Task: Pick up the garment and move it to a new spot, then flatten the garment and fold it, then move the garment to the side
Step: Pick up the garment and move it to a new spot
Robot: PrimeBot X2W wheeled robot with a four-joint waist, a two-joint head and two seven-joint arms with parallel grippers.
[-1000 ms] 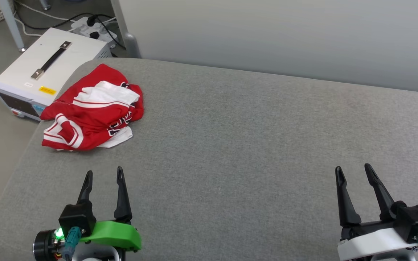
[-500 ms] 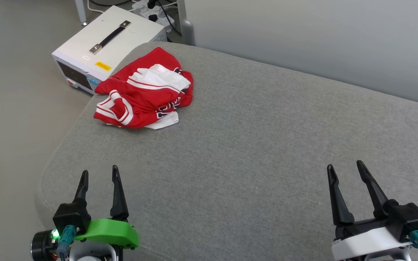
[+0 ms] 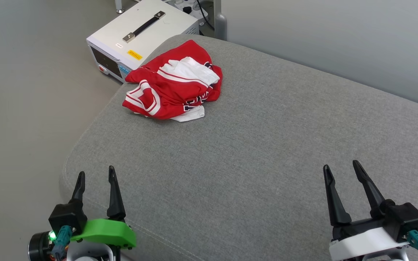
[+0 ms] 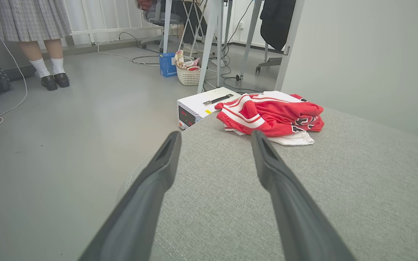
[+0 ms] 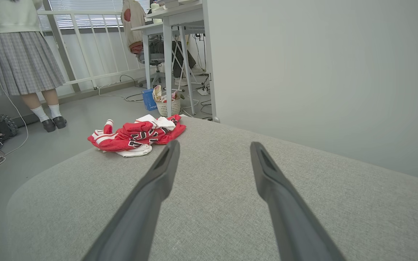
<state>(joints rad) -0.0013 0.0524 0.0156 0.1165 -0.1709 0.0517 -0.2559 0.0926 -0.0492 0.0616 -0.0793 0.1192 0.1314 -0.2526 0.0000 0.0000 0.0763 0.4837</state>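
Nothing done yet, by the look of it: garment (image 3: 172,90) lies crumpled in a heap at far-left corner of grey cushion (image 3: 267,152), just beside white box (image 3: 169,29) on the floor. Pick-up, move, flatten, fold, set aside: all left to do. Left jaws: wide open, empty, at near-left edge of cushion, well apart from garment. Right jaws: wide open too, empty, near-right, w/ nothing between them. Left is closer to garment, so prob. first to reach.
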